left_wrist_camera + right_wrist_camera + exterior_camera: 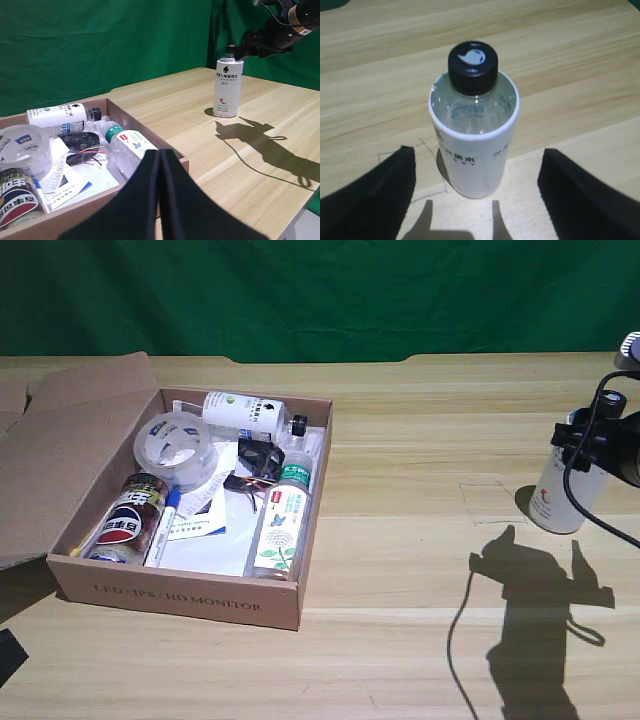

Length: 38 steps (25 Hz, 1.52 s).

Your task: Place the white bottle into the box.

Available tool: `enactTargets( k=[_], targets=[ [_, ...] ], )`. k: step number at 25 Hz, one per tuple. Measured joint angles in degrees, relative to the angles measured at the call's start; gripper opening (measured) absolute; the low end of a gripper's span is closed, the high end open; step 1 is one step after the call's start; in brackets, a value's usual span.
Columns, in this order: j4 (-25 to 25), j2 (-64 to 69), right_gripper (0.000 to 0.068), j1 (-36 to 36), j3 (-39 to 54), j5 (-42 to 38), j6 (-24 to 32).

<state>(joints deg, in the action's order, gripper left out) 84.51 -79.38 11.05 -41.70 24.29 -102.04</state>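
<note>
On the exterior view's left I see the box (pixel 190 592), flap lid thrown back, holding a tape roll (pixel 176 448), a cola can (pixel 128 521), a green-capped bottle (pixel 281 520) and a similar white bottle (pixel 243 413) lying on its side. Well apart, at that view's right edge, the white bottle (pixel 560 498) stands upright on the wooden table (pixel 420 540). My right gripper (pixel 476 187) hangs above it, released, fingers (pixel 375 195) spread wide to either side, not touching the label.
</note>
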Motion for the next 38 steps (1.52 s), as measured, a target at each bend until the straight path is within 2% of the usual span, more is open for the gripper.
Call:
enactTargets(
  k=[10, 15, 26, 38],
  targets=[
    [-0.80, -6.84, 0.0584, 0.00, -5.43, 1.54, -0.53],
    [-2.65, -9.06, 0.0584, 0.00, -5.73, 3.40, -0.53],
    [-2.37, -13.58, 0.0584, 0.01, -6.12, 3.71, -2.55],
    [6.29, -18.69, 0.0584, 0.01, -6.12, 5.03, -12.38]
  ],
)
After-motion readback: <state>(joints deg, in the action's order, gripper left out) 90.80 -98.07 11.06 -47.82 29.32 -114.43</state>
